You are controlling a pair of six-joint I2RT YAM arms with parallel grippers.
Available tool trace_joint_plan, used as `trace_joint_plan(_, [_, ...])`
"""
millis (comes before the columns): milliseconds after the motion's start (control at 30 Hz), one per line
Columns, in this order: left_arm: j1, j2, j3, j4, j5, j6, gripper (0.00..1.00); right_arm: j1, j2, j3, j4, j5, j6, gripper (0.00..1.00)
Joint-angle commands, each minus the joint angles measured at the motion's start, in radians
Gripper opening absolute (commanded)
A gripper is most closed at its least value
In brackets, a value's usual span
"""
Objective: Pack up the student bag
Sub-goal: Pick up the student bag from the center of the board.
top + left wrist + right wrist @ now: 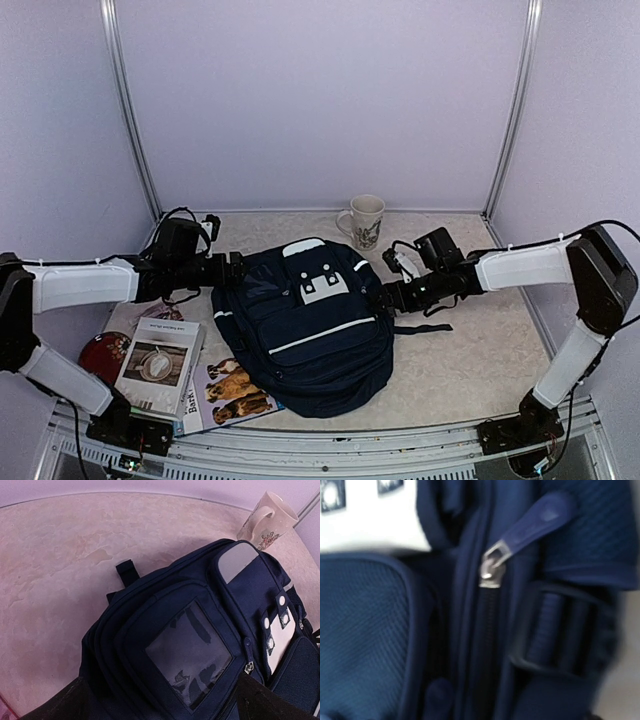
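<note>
Top external: student bag (305, 330) lies closed.

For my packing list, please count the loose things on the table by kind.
Student bag: 1
Mug: 1
Books: 2, cup cover, dog cover
Pink printed sheet: 1
Red round object: 1
Total: 6
</note>
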Motion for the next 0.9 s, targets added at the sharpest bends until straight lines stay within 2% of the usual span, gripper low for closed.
trace_joint_plan(0, [0.033, 0.033, -0.031, 0.049, 0.011, -0.058, 0.99, 0.025, 0.097, 0.056, 0.062, -0.114, 0.02, 0.86])
trace_joint_plan(167, [0.041, 0.066, -0.091, 0.135, 0.046, -0.103, 0.99, 0.025, 0.154, 0.106, 0.048, -0.134, 0.01, 0.78])
trace_joint_plan(233, [0.042, 0.076, -0.104, 0.154, 0.051, -0.114, 0.99, 0.025, 0.18, 0.131, 0.03, -0.146, 0.002, 0.67])
trace_joint_plan(400, [0.038, 0.064, -0.127, 0.183, 0.041, -0.122, 0.99, 0.025, 0.205, 0.186, -0.001, -0.175, -0.021, 0.25])
trace_joint_plan(467, [0.028, 0.015, -0.161, 0.225, 0.013, -0.125, 0.99, 0.025, 0.194, 0.209, -0.022, -0.175, -0.034, 0.03])
trace_joint_plan(500, [0.021, -0.012, -0.179, 0.25, -0.003, -0.121, 0.99, 0.025, 0.184, 0.22, -0.034, -0.169, -0.042, 0.0])
trace_joint_plan(633, [-0.01, -0.094, -0.203, 0.308, -0.041, -0.057, 0.99, 0.025, 0.133, 0.259, -0.086, -0.143, -0.089, 0.0])
trace_joint_plan(867, [-0.085, -0.067, -0.155, 0.294, -0.088, -0.02, 0.99, 0.025, 0.023, 0.323, -0.157, -0.096, -0.174, 0.0])
